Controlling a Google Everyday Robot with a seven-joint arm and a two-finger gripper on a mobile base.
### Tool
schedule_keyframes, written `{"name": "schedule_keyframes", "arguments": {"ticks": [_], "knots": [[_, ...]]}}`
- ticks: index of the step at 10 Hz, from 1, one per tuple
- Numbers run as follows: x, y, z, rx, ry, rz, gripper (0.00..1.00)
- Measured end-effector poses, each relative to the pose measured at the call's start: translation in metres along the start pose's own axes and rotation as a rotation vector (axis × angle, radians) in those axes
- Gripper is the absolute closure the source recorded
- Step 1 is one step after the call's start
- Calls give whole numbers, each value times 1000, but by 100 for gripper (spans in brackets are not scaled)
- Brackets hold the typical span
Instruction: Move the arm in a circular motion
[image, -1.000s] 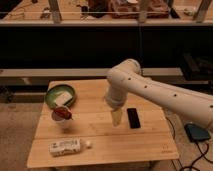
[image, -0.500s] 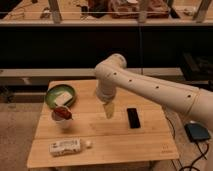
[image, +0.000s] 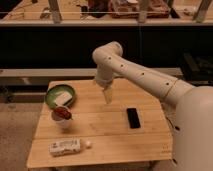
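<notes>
Nearest us, the arm thickens and runs off the right edge, so its mount is hidden. We judge it stiff, heavy and glossy; it drives itself, so there is nothing to grasp. It reaches left over the table. Farther in, the gripper hangs open and empty between bowl and phone.

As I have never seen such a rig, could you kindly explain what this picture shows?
It is a single view, looking down on a wooden table; where the camera sits I cannot tell. The big white jointed thing is the arm of a mobile robot. Its gripper, the pale tip, hangs open above the table and holds nothing. On the table lie a green bowl, a small white cup with something red, a black phone and a white tube.
</notes>
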Motion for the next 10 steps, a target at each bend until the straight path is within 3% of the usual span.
{"name": "schedule_keyframes", "arguments": {"ticks": [4,6,7,10], "knots": [[40,38,-7,-27,-24,124,20],[83,63,-15,-46,-40,204,20],[93,68,-16,-47,-46,221,20],[91,107,-20,-59,-67,275,20]]}}
